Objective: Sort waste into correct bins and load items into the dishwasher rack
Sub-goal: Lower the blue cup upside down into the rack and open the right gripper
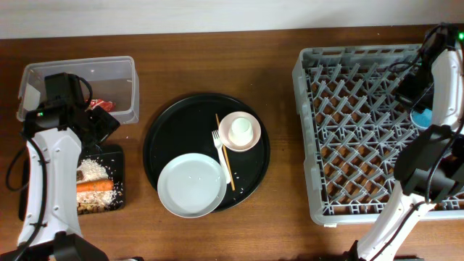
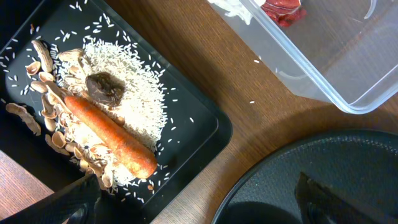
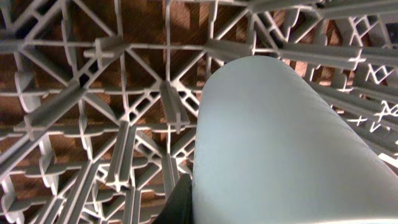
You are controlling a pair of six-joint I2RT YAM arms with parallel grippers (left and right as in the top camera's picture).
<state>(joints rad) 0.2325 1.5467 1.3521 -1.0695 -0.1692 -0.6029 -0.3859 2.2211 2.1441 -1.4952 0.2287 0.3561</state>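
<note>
Right wrist view is filled by the light blue cup [image 3: 280,143], seen side-on and tilted, directly ahead of the right gripper [image 1: 419,107], with the pegs of the dishwasher rack [image 3: 93,93] below and beyond it. One dark finger [image 3: 179,202] is pressed against the cup's wall. The opposite finger is hidden behind the cup, so a closed hold on the cup is judged, not fully seen. The cup is judged light, rigid and smooth, so it is likely to slip or swivel if pinched only on the curved wall. Hold is best taken across the wall near the rim, and a peg gap should be lined up underneath before release. The right arm is stretched out over the rack, wrist pitched down. The left gripper [image 2: 199,208] is spread wide and empty. The shallow black tray [image 2: 208,127], with rice [image 2: 134,93] and carrot [image 2: 109,134], lies just ahead of it. The round black tray [image 2: 323,162] sits beneath one fingertip.
</note>
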